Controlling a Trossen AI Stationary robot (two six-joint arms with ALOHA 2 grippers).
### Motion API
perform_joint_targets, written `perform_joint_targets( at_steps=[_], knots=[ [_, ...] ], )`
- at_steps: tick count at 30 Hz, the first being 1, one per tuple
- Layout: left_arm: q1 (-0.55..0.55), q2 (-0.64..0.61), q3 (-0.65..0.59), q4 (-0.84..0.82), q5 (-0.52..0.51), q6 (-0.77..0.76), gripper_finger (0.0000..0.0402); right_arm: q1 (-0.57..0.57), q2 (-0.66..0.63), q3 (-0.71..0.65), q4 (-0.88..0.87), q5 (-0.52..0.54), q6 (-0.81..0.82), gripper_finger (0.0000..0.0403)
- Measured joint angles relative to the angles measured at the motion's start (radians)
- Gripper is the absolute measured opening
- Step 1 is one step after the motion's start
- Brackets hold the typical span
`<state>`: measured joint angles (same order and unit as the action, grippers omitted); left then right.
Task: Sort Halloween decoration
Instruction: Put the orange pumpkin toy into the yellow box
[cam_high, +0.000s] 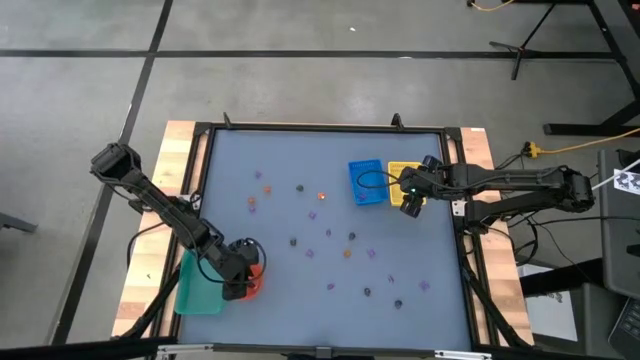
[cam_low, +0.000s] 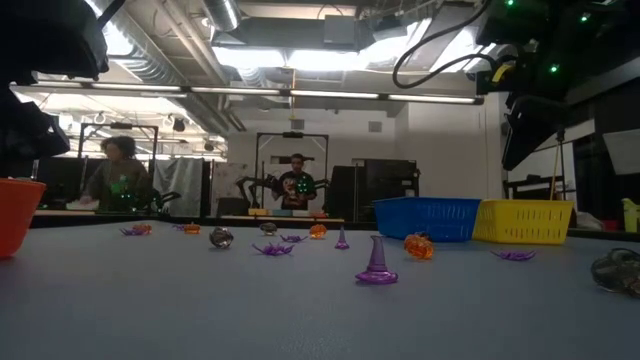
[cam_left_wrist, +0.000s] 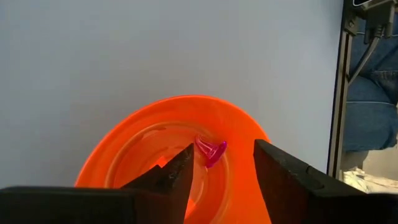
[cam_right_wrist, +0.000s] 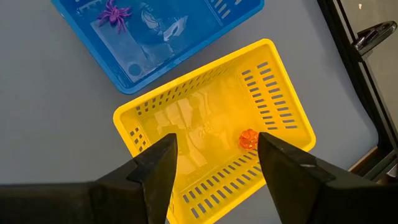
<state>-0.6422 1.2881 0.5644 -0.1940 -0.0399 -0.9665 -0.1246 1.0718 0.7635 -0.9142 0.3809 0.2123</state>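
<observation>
The left jaws (cam_left_wrist: 221, 171) hang spread and empty over the round orange bowl (cam_left_wrist: 137, 140) near the table's (cam_high: 300, 215) left front corner. A small purple witch-hat piece (cam_left_wrist: 210, 151) sits in the gap between the two fingers, close to one finger (cam_left_wrist: 177, 171); whether it rests on the bowl or is in the air cannot be told. Just outside these jaws, on the side toward the table edge, lies the green tray (cam_high: 195, 288).

Between the two sets of jaws, the remaining Halloween decoration pieces (cam_high: 330, 235) are scattered loose across the grey table: purple spiders and hats, orange pumpkins, dark round bits, none touching either arm.

The right jaws (cam_right_wrist: 214, 168) are also spread wide and hold nothing, poised above the yellow tray (cam_right_wrist: 186, 102). One orange pumpkin piece (cam_right_wrist: 248, 139) lies on that tray's floor, just inside one finger (cam_right_wrist: 283, 165). Beyond the fingertips, just apart from the yellow tray, sits the blue tray (cam_right_wrist: 186, 46) with a purple spider (cam_right_wrist: 112, 12) in it.
</observation>
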Motion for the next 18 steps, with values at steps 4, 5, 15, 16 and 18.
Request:
perform_joint_targets(
  at_steps=[4,5,15,16,18],
  knots=[
    [0.000,0.000,0.000,0.000,0.000,0.001,0.0152,0.000,0.000,0.000,0.000,0.000,0.000,0.0223],
    [0.000,0.000,0.000,0.000,-0.001,0.006,0.0152,0.000,0.000,0.000,0.000,0.000,0.000,0.0223],
    [0.000,0.000,0.000,0.001,-0.001,0.008,0.0150,0.000,0.000,0.000,0.060,-0.128,0.031,0.0223],
    [0.000,0.000,0.000,0.001,-0.001,0.008,0.0150,0.000,0.000,0.000,0.075,-0.146,0.031,0.0223],
    [0.000,0.000,0.000,0.001,-0.001,0.008,0.0150,0.000,0.000,0.000,0.114,-0.190,0.030,0.0223]
  ],
)
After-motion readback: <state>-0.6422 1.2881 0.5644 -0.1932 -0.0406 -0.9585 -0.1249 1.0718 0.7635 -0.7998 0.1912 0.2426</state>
